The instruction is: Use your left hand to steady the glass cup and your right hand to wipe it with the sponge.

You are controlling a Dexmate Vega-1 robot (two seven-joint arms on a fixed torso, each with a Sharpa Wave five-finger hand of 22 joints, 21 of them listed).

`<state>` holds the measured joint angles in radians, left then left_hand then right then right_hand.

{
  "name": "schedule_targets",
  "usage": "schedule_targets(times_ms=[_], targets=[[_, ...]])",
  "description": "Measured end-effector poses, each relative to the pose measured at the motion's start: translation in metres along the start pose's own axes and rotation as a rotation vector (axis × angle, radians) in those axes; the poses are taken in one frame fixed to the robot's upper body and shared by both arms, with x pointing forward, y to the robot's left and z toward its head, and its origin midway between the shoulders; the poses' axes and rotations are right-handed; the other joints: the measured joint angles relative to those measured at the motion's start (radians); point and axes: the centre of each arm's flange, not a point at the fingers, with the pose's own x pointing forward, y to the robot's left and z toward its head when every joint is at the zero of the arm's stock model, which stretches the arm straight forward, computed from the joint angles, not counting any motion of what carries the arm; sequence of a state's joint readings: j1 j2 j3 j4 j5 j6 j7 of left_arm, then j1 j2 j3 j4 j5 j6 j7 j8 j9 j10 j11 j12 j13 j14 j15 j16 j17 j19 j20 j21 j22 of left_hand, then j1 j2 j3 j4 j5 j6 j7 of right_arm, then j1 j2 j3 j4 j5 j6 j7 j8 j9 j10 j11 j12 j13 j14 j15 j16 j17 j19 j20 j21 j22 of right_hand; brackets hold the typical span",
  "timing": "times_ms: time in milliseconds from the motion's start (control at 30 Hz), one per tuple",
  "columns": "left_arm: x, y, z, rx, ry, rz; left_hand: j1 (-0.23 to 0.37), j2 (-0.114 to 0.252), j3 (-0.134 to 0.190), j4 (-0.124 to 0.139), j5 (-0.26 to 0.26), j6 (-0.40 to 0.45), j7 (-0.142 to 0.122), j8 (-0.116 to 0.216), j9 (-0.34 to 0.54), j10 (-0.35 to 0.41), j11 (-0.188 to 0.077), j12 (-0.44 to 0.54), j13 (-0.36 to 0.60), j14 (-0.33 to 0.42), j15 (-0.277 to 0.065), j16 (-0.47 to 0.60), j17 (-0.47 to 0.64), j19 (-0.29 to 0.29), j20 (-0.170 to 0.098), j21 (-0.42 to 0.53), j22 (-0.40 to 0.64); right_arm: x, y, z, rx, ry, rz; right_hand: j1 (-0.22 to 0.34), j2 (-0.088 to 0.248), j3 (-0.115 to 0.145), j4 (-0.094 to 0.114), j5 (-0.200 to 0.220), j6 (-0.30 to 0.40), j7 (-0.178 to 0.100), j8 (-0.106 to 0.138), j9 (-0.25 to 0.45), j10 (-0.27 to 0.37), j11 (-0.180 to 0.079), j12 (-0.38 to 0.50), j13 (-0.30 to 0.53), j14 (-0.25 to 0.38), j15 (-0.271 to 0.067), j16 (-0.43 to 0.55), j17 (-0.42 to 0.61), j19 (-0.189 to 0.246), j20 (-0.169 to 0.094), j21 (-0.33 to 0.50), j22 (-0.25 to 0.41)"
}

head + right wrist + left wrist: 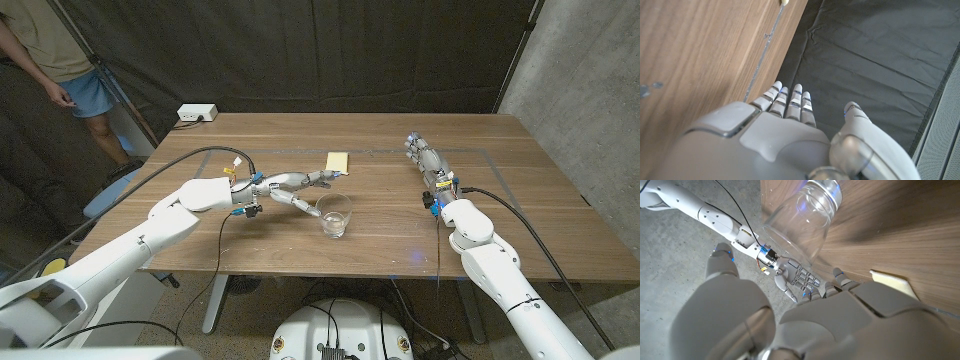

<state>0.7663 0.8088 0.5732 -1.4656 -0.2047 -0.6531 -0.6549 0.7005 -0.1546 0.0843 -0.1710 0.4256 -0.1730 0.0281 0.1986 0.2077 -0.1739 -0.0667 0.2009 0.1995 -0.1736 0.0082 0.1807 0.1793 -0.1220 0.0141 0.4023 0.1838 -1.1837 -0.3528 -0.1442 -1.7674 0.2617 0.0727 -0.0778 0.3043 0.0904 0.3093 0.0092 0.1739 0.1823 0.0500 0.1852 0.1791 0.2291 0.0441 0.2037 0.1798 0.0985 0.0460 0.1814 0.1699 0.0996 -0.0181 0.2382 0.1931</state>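
The glass cup (335,214) is seen upright on the wooden table (520,200), close to the near edge and a little left of the table's middle. The left hand (290,187) is stretched out just beside it at about ten o'clock, fingers spread and extended, with nothing held; it is judged to be placed there so that the cup can be closed on and steadied, but contact with the glass cannot be confirmed from the head view. In the left wrist view the cup (802,217) is seen ahead of the left hand (805,325), and a pale corner of the sponge (892,282) lies near it. The sponge (338,161) rests flat on the table at twelve o'clock from the cup, near the left fingertips, untouched. The right hand (425,155) is held well apart at about two o'clock from the cup, fingers straight and together, nothing in it; in the right wrist view the right hand (790,125) is seen beside the table's edge with dark curtain beyond. Open wood is left between the right hand and the sponge, so a reach toward nine o'clock is judged unobstructed. The cup's nearness to the front edge is judged the main hazard if it is pushed. A person (60,60) stands at the far left.
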Motion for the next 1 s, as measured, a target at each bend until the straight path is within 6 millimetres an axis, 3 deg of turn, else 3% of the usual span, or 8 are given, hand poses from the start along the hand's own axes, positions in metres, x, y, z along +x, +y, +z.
schedule_targets(times_ms=[133,333,600,833,1000], targets=[[0.001,-0.003,0.004,0.039,0.011,-0.011,0.031,0.018,0.000,0.000,0.000,0.001,-0.012,0.000,0.004,0.003,-0.018,0.000,0.003,0.000,-0.014,0.000,0.000,0.000,0.000,-0.007,0.000,0.000,0.000,-0.001,0.004,-0.001,0.001,-0.008,0.000,-0.001,0.001,0.000,0.000,0.000,0.000,0.000,0.004,0.004,0.004,0.000,0.000,0.000,0.000,0.000,0.000,0.000,0.000,0.000],[0.002,-0.006,0.006,0.090,0.033,-0.009,0.073,0.043,0.013,0.007,0.000,0.000,-0.010,0.000,0.007,0.003,-0.018,0.000,0.003,0.000,-0.014,0.000,0.000,-0.013,0.004,-0.016,0.000,0.001,-0.001,-0.004,0.010,0.002,0.002,-0.011,0.004,-0.005,0.005,0.000,0.004,0.004,0.000,0.000,0.004,0.004,0.004,0.000,0.000,0.000,0.000,0.001,0.000,0.000,0.000,0.000],[0.003,-0.012,0.004,0.137,0.061,0.019,0.112,0.043,0.013,0.007,-0.001,0.001,0.017,0.000,0.009,0.002,0.010,0.010,0.008,0.000,-0.006,0.005,0.000,0.000,0.022,-0.016,0.000,0.003,-0.002,-0.008,0.018,0.004,0.004,-0.017,-0.001,-0.010,0.005,0.000,0.004,0.004,0.000,0.000,0.004,0.004,0.004,0.000,0.000,0.000,0.000,0.002,0.000,0.000,-0.003,0.000],[0.005,-0.021,-0.007,0.109,0.076,0.041,0.126,0.036,0.010,0.010,-0.004,0.001,0.017,0.012,0.014,0.003,0.019,0.030,0.008,0.008,-0.014,0.018,0.000,0.029,0.022,-0.016,0.004,0.003,-0.003,-0.010,0.021,0.005,0.006,-0.021,0.002,-0.013,0.002,0.000,0.004,0.004,0.000,0.000,0.004,0.004,0.004,0.000,0.000,0.000,0.000,0.002,0.002,-0.002,-0.007,0.000],[0.009,-0.027,-0.013,0.060,0.058,0.064,0.151,0.025,-0.003,0.016,-0.004,0.001,0.018,0.020,0.013,0.004,0.033,0.046,0.008,0.065,-0.021,0.031,0.000,0.069,0.018,-0.009,0.005,0.006,-0.003,-0.011,0.021,0.006,0.006,-0.025,-0.002,-0.016,0.005,0.000,0.004,0.004,0.000,0.000,0.004,0.004,0.004,0.000,0.000,0.000,0.000,0.002,0.004,-0.004,-0.007,0.000]])
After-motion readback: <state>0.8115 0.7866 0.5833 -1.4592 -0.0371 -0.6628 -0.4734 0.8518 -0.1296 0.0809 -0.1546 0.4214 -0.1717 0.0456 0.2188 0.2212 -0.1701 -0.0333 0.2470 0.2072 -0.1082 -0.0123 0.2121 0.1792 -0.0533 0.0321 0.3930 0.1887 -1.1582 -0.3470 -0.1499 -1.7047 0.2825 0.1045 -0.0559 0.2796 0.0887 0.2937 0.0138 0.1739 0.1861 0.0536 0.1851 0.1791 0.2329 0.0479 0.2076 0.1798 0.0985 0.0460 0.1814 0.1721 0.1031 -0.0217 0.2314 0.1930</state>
